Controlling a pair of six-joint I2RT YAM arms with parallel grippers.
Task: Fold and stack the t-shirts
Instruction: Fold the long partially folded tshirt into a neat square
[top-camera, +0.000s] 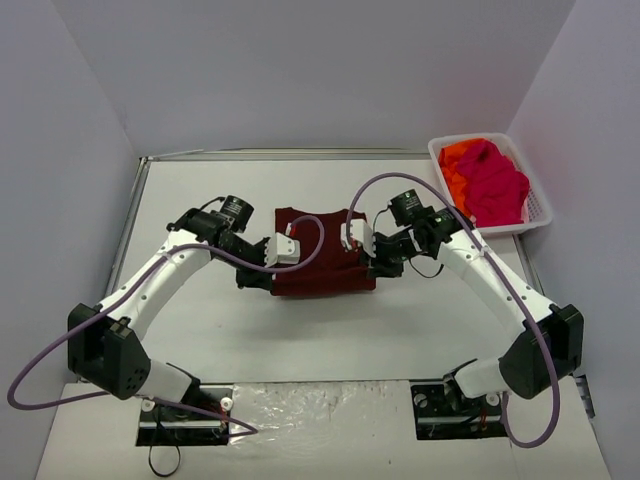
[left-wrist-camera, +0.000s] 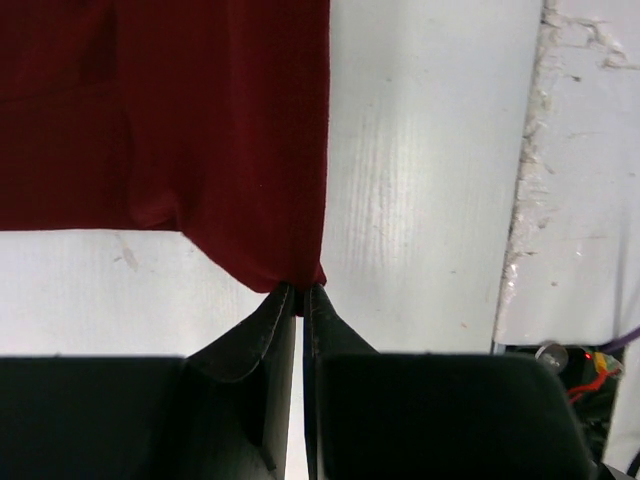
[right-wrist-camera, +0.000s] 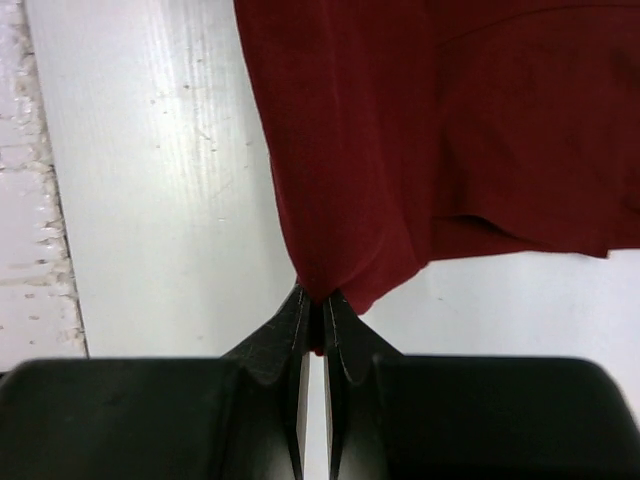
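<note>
A dark maroon t-shirt (top-camera: 322, 262) lies partly folded in the middle of the white table (top-camera: 200, 190). My left gripper (top-camera: 268, 283) is shut on its near left corner. In the left wrist view the cloth (left-wrist-camera: 180, 110) comes to a point between the closed tips of the left gripper (left-wrist-camera: 301, 290). My right gripper (top-camera: 375, 272) is shut on the near right corner. The right wrist view shows the maroon cloth (right-wrist-camera: 400, 130) bunched and pinched in the right gripper (right-wrist-camera: 318, 298). A pink t-shirt (top-camera: 495, 185) and an orange t-shirt (top-camera: 455, 160) lie crumpled in the basket.
The white lattice basket (top-camera: 541, 209) stands at the back right corner of the table. Grey walls close in the back and both sides. Purple cables (top-camera: 300, 262) loop over the maroon cloth. A rough strip (left-wrist-camera: 560, 150) runs along the table's near edge by the arm bases.
</note>
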